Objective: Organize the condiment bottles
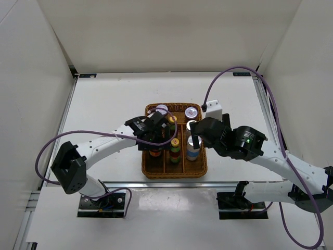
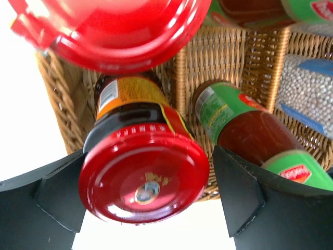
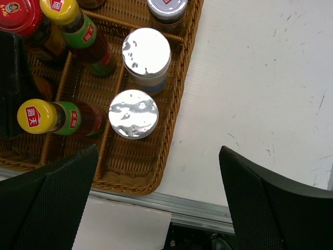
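While the table carries the brown wicker tray at its middle, every one of the condiment bottles that shows stands inside that tray, beneath the two sets of fingers. The left fingers hang over the tray's left lane and flank a red-lidded jar. One finger sits at each side of its lid, the left one at the rim and the right one with perhaps a sliver of gap, and they are open, so they do not squeeze the jar but only bracket it. A second red-lidded jar looms just beyond those fingertips in the same lane. A green-labelled sauce bottle stands just outside the right-hand finger, across a wicker divider. The right fingers are spread wide with nothing between them, over the tray's outer rim and the bare table beside it. Two yellow-capped sauce bottles and the silver-lidded jars lie ahead of them and to their left.

The sorting looks close to done, so the main danger is probably in pulling away. If the left fingers spread too far, the outer one could nudge the divider or tip the sauce bottle next to it. If they lift while clamped only on the smooth lid, the jar could slip and knock its neighbour. A low pass by the right fingers could catch the rim and drag the whole tray.
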Controlling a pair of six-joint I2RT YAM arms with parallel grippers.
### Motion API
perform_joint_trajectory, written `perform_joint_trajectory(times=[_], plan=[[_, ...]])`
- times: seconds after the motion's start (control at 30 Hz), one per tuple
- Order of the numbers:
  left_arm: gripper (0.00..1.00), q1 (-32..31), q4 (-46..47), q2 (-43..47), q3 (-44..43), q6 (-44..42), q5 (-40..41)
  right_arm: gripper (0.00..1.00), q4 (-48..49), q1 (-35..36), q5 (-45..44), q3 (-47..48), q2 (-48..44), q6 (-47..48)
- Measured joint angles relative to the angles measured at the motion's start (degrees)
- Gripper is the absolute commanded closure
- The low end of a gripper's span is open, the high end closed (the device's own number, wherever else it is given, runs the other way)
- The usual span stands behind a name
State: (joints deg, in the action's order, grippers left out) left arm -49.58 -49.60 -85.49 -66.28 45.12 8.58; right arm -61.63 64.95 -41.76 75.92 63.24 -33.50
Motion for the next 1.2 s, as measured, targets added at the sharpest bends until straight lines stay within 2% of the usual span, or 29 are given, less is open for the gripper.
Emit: perform_joint_trajectory(times=[0.17,0.43,0.57,0.83,1.2], plan=[[0.0,0.02,-4.46,1.95,-3.61,-0.74,0.96,0.0,0.04,0.0,-0.15,0.0,0.09,0.04],[0.0,4.39,-9.18,10.19,-18.05,-5.62,2.45,0.0,0.04,0.0,-0.9,0.04,0.0,1.42],[0.0,6.84,-10.8,13.68,-23.02,-9.44,6.16,0.0,0.04,0.0,-0.94,0.07,-1.49,1.97],[0.0,13.35,-12.07,26.6,-18.58,-14.69,20.85,0.0,-2.19,0.0,-1.9,2.43,-5.53,2.21],[0.0,15.34,-11.65,28.04,-12.2,-15.41,24.94,0.0,-2.93,0.0,-3.28,3.5,-5.73,5.49]])
